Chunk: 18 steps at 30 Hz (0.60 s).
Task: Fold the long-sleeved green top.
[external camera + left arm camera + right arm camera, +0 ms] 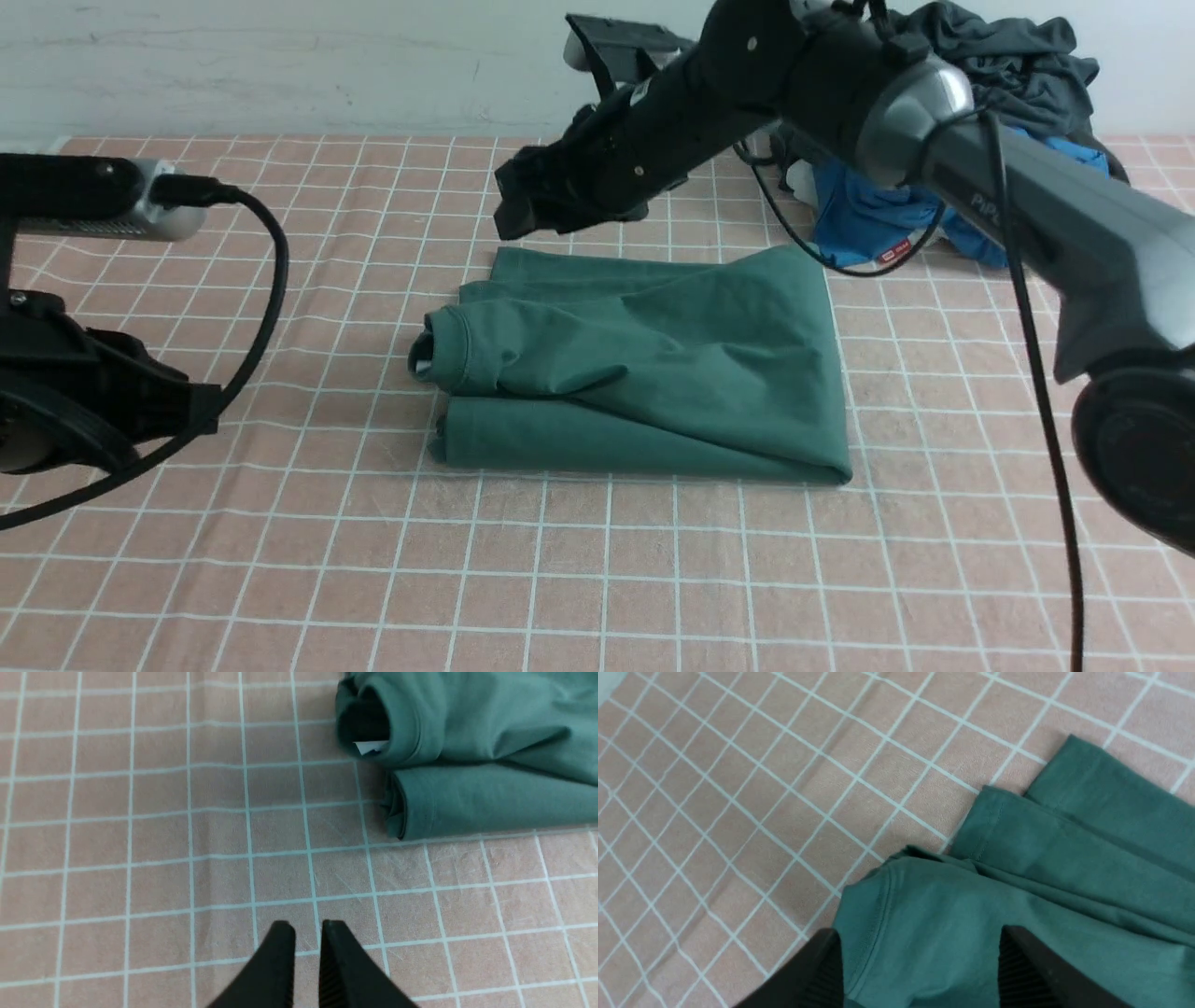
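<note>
Checked cloth [233, 560] bare around green long-sleeved top [653, 373].

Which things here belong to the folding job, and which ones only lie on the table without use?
Belong to the job:
- green long-sleeved top, lying folded on the checked cloth
- right gripper, open above the top
- left gripper, nearly shut, beside the top

Only lying there:
- blue garment
- dark grey garment

Matt green cotton top [653, 373] on checked tablecloth [653, 579].

Plenty of open cloth [280, 560] left and front of the top [653, 373]. Back right's blocked by a clothes pile [934, 187].
</note>
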Available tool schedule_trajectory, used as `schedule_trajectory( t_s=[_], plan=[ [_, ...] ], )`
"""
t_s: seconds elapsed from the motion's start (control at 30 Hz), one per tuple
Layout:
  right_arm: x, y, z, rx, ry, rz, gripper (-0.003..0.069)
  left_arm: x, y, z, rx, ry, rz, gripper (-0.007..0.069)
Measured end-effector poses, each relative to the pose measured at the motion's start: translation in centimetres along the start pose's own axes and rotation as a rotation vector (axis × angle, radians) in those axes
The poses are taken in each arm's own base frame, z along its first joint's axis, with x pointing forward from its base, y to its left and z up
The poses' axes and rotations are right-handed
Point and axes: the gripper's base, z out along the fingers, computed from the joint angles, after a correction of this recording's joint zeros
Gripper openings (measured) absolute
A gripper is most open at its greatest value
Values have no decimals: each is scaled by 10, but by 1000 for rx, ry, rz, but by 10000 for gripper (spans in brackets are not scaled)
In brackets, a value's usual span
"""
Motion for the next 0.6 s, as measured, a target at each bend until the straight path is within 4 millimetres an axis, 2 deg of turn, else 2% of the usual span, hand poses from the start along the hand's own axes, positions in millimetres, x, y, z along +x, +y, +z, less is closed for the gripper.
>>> schedule_trajectory(
  t_s=[0.07,0.17,0.23,0.27,0.33,0.37,0.4,0.43,0.47,0.5,0.57,0.6],
  plan=[
    [-2,0,-7,28,14,-35,404,0,-1,-9,0,-34,25,72],
    [3,-9,-7,123,86,-91,278,0,-2,-25,0,-98,45,72],
    [8,-14,5,137,112,-88,196,0,-2,-26,7,-107,38,72],
    [15,-17,18,139,136,-85,132,0,-3,-26,14,-109,31,72],
    [26,-17,43,133,166,-90,55,-1,-4,-26,30,-111,22,72],
    [36,-10,65,123,177,-106,18,-1,-6,-26,43,-114,22,72],
    [37,-8,66,120,178,-110,15,-1,-6,-27,46,-115,24,72],
    [48,6,90,108,175,-149,-1,-2,-8,-27,65,-125,44,72],
    [50,8,95,110,170,-156,-3,-2,-8,-27,66,-125,45,72],
    [62,28,116,108,156,-222,-10,-2,-13,-28,95,-141,90,72],
    [67,39,124,115,149,-266,-11,-2,-16,-29,114,-151,119,72],
    [74,55,132,146,149,-358,-11,-2,-22,-32,151,-162,173,72]
  ],
)
